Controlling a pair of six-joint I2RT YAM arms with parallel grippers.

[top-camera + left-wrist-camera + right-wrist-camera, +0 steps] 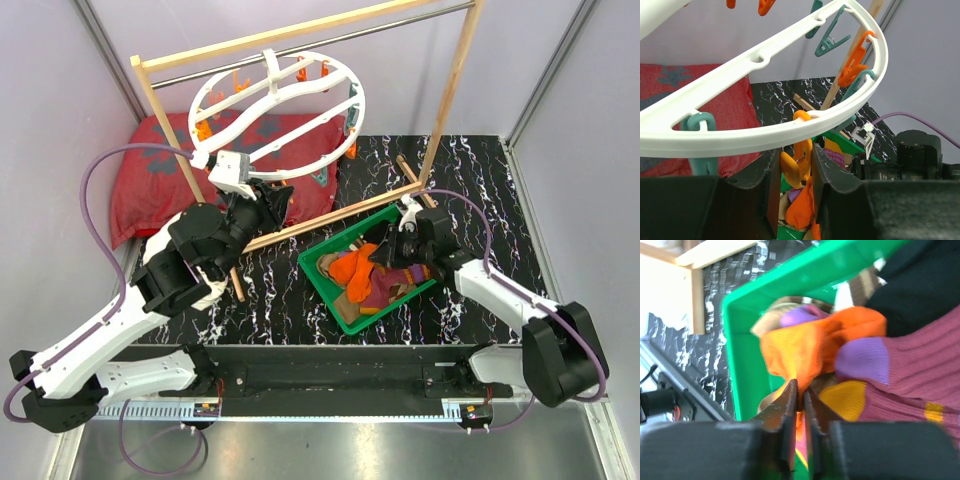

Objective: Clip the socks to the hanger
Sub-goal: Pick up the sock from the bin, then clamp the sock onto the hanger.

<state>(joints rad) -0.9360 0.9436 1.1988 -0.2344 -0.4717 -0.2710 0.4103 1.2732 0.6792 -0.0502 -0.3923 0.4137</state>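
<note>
Top view. One hanger [277, 105] hangs from one rack [452, 90], above one red cushion [150, 190]. One green bin [335, 287] sits on the table [480, 170] and holds the socks [365, 270]. Two arms: the left gripper [208, 158] meets the hanger's lower left rim, and the right gripper [398, 262] reaches into the bin.

Left wrist view. The hanger's rim [765, 132] crosses just above the left gripper [795, 150]. Its two fingers [772, 175] stand almost together and pinch one orange clip [790, 170] that hangs from the rim. Other clips, orange and teal, hang farther along.

Right wrist view. Several socks show in the bin [740, 340], among them orange [805, 352], maroon with a purple toe [910, 375], maroon with a yellow toe, black [920, 285] and tan [765, 325]. The right gripper [801, 390] has its two fingers [785, 405] nearly shut, nipping a fold of the orange sock.
</note>
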